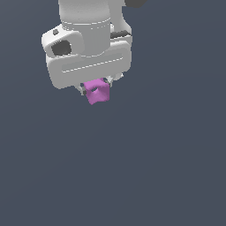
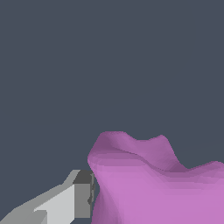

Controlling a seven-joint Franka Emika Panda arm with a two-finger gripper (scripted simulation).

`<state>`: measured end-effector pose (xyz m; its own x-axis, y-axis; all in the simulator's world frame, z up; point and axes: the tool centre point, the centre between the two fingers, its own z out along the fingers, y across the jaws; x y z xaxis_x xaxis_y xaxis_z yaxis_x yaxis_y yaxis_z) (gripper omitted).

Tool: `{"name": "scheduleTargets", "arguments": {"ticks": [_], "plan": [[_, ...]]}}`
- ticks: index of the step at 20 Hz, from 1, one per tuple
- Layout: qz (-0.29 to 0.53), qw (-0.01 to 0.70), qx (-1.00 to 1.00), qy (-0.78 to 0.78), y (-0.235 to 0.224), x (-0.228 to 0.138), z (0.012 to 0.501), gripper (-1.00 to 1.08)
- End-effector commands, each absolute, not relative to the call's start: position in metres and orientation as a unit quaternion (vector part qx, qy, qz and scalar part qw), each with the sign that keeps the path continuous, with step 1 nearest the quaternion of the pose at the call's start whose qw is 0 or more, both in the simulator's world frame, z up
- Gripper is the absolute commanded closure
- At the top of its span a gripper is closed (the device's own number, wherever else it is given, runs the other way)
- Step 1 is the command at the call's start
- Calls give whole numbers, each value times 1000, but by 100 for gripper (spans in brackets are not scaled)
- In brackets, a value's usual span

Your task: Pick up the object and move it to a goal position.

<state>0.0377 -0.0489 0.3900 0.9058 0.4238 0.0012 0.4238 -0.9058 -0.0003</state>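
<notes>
Your pink block (image 2: 153,188) fills the lower right of the wrist view, pinched between the fingers (image 2: 81,197) of the end effector (image 1: 96,90), closed on it in mid-air.

You're looking at a chunky white-grey arm, all smooth rounded plastic-looking shells. The wrist is a fat cylinder sitting on a wide, pill-shaped hand block with a thin groove line running along its face. There's a boxy housing on the exterior view's left side with a dark rectangular recess in it, plus a small dark dot above. The end effector (image 1: 96,89) has short pale fingers; in the wrist view one finger (image 2: 61,203) is light grey with a darker grey pad at its tip.
</notes>
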Motion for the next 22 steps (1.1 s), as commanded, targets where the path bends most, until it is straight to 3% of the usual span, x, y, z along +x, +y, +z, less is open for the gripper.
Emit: {"name": "scheduleTargets", "arguments": {"ticks": [1,11,22], "plan": [[0,0,-976,-217,-51,42,405,108],[0,0,-976,-217,-57,57,447,108],[0,0,-976,-217,-59,62,461,108]]}}
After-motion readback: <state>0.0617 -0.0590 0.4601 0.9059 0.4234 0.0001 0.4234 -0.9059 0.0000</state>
